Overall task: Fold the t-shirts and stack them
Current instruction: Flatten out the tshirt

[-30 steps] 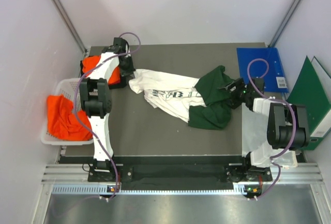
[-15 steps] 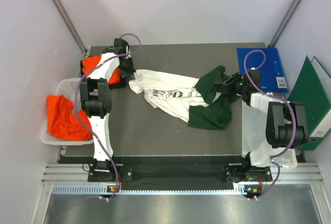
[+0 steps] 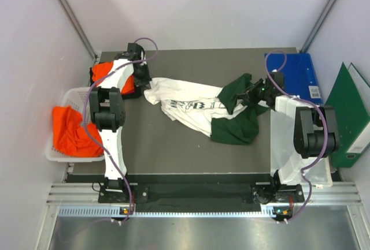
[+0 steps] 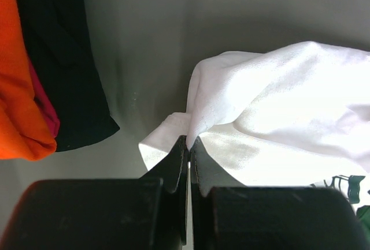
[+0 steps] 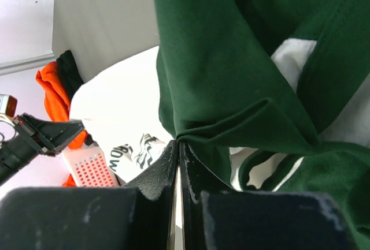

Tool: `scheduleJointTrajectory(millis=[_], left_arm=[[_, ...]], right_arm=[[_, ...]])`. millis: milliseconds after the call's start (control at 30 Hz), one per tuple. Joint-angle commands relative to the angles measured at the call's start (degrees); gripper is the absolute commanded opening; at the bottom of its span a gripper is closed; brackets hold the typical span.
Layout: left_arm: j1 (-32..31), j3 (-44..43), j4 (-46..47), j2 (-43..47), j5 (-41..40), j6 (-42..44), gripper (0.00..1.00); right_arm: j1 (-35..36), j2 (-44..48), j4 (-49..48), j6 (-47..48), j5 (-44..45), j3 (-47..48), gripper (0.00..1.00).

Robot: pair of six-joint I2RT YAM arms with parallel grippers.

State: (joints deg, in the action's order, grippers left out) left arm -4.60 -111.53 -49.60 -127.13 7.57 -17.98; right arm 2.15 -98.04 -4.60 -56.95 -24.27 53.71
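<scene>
A white-fronted t-shirt with black print and dark green sleeves lies crumpled across the middle of the grey table. My left gripper is shut on its white left edge; in the left wrist view the cloth rises out of the closed tips. My right gripper is shut on a fold of green sleeve, which is pinched at the tips. One orange t-shirt fills the basket. Another orange t-shirt lies at the back left beside the left arm.
A white mesh basket hangs off the table's left edge. Black cloth lies against the orange shirt at the back left. A blue folder is at the back right, a green folder beyond it, and a white sheet under the right arm.
The right gripper moved back and left onto the green sleeve and its jaws closed on a fold. The left gripper stayed shut on the white edge.
</scene>
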Motion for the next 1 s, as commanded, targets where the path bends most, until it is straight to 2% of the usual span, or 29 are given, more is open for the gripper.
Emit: scheduleJointTrajectory(millis=[0, 467, 600, 767, 933, 967], left_arm=[[-0.23, -1.41, -0.49, 2.41, -0.98, 0.49, 0.00], [-0.23, -2.91, -0.85, 1.71, -1.51, 0.93, 0.00], [-0.23, -3.96, -1.02, 0.66, -0.81, 0.75, 0.00], [-0.23, -4.31, -0.93, 0.57, -0.19, 0.84, 0.00], [-0.23, -4.14, -1.28, 0.75, -0.81, 1.37, 0.00], [-0.23, -4.05, -1.28, 0.83, -0.89, 1.45, 0.00]], right_arm=[[0.40, 2.94, 2.40, 4.03, 1.86, 4.90, 0.00], [0.13, 9.88, 7.32, 9.04, 7.57, 8.69, 0.00], [-0.39, 7.69, 13.02, 12.29, 10.73, 8.34, 0.00], [-1.36, 3.22, 12.42, 12.04, 9.95, 5.61, 0.01], [-1.36, 1.10, 13.47, 11.16, 9.68, 6.40, 0.10], [-1.36, 0.49, 13.83, 11.24, 9.51, 6.58, 0.16]])
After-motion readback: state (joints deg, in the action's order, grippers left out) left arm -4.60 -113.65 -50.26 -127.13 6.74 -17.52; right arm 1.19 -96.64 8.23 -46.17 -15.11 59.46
